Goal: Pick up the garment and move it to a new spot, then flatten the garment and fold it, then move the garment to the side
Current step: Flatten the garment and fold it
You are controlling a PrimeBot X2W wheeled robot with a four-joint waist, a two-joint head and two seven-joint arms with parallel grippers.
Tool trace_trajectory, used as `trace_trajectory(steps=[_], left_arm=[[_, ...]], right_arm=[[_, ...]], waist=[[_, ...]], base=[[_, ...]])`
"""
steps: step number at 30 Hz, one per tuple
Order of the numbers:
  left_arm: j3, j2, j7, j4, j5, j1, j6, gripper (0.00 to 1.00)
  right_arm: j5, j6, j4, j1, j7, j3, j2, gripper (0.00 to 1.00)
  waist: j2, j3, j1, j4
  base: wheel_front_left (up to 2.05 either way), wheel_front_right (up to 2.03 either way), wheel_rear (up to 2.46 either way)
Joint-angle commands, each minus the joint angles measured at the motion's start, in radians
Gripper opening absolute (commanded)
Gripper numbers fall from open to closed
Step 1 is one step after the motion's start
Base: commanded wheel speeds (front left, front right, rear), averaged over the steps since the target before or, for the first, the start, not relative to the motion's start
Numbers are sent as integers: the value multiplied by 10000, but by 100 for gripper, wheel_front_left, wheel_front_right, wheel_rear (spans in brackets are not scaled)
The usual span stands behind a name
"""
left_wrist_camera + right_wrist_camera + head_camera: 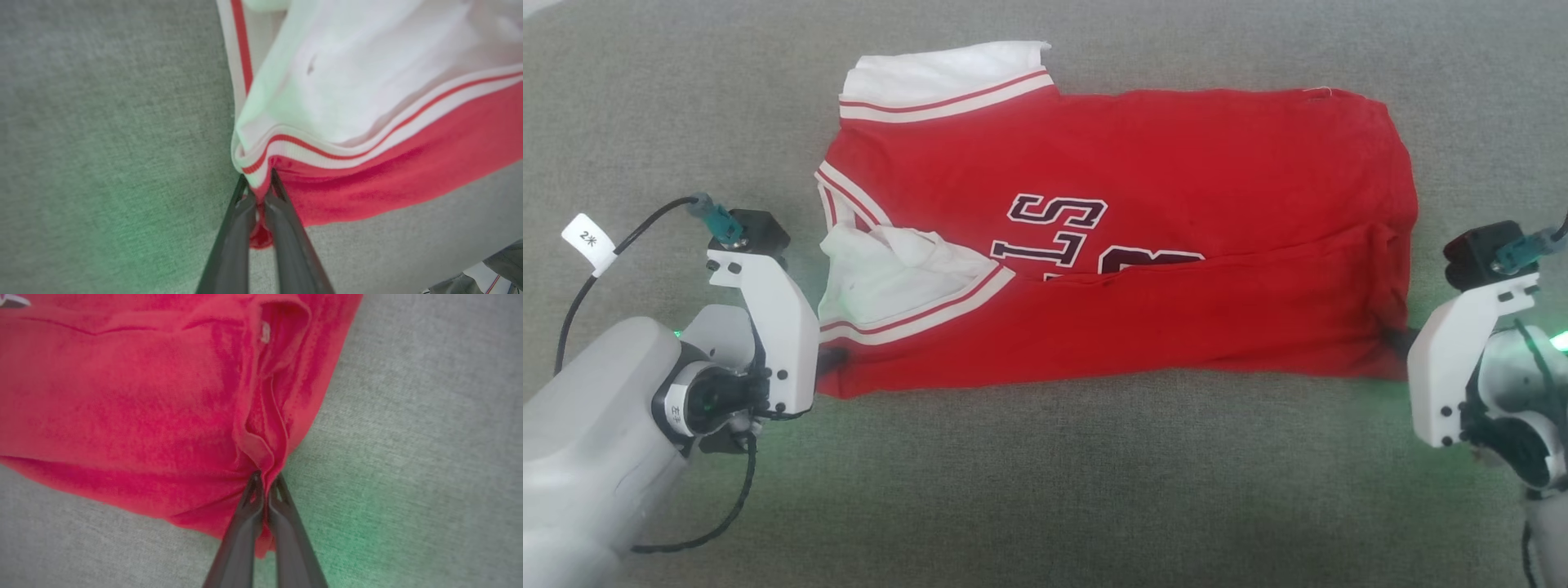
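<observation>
The red jersey point(1143, 269) is lying half-folded on the grey table point(1045, 490). It is looking soft, light and floppy, so its corners are offering the best hold. The left tool point(257, 185) is pinching the striped-trim corner and the right tool point(265, 479) the red hem corner. The wrist views are showing these bites, and the head view is showing the lettering point(1058, 212).

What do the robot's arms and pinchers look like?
Both arms are pale grey and rounded, with white wrist brackets dotted with dark screws. Each carries a black camera block with a teal plug. A black cable with a white tag loops off the left arm. The left gripper and right gripper each have two long, thin, dark fingers. Green light glows near the wrists.
</observation>
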Motion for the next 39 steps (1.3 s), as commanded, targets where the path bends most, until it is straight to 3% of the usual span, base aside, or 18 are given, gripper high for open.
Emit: trace_trajectory(steps=[1, 9, 20, 24, 31, 32, 34, 35, 39], left_arm=[[-118, -35, -65, 205, 175, 81, 99, 0], [102, 697, 180, -728, 159, 158, 444, 0], [118, 1835, 583, -3282, 79, 1134, 1654, 0], [-3, 2092, 626, -4110, 23, 1702, 2061, 0], [-230, 1931, 593, -4171, -163, 2320, 2188, 0], [-265, 1887, 544, -4090, -149, 2339, 2136, 15], [-275, 1752, 434, -3913, -140, 2345, 2022, 71], [-280, 1709, 382, -3810, -150, 2347, 1975, 100], [-249, 1689, 399, -3638, -176, 2245, 1919, 100]], right_arm=[[-100, -32, 122, -26, 103, -46, -145, 0], [416, -31, -749, 93, 650, 182, -903, 0], [1217, -29, -2203, 1250, 1619, -71, -1695, 0], [1369, -29, -2499, 1799, 1740, -202, -1662, 0], [1306, -28, -2269, 2269, 1549, -185, -1372, 0], [1263, -28, -2174, 2265, 1494, -153, -1335, 6], [1275, -28, -2048, 2208, 1350, -72, -1240, 49], [1255, -28, -2012, 2176, 1282, -28, -1228, 96], [1247, -26, -1926, 2122, 1098, -1, -1163, 100]], waist=[[-1, -27, 0, 9], [-1, -278, 0, 68], [-1, -459, 0, 101], [-1, -420, 0, 67], [-1, -386, 0, 26], [-1, -395, 0, 20], [-1, -429, 0, 0], [-1, -455, 0, -9], [-1, -547, 0, -44]], base=[[0, 0, 0], [0, 0, 0], [0, 0, 0], [0, 0, 0], [0, 0, 0], [0, 0, 0], [0, 0, 0], [0, 0, 0], [0, 0, 0]])
